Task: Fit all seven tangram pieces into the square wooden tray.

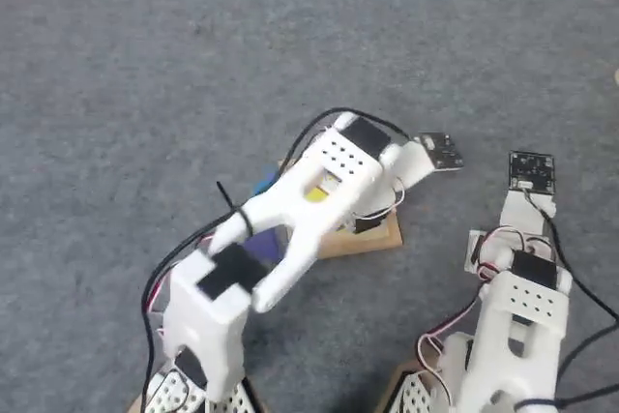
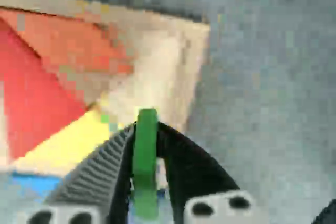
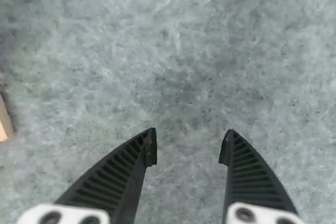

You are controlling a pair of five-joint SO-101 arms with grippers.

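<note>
The left arm (image 1: 290, 205) hid most of the wooden tray (image 1: 372, 237) — the left gripper (image 2: 144, 121) pinched a green piece (image 2: 145, 161) beside a yellow piece (image 2: 68, 145). The right gripper (image 3: 188, 148) hung spread over grey carpet (image 3: 184, 51).

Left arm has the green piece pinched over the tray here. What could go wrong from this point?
1. The green piece sits edge-on in the left end effector. Released like that, it may topple onto the yellow piece or the tray rim rather than lie flat on the bare wood.
2. Its fingers overlap the yellow piece in the wrist view, so lowering might nudge seated pieces.
3. In the high view the left arm covers most of the tray, hiding the fit.
</note>
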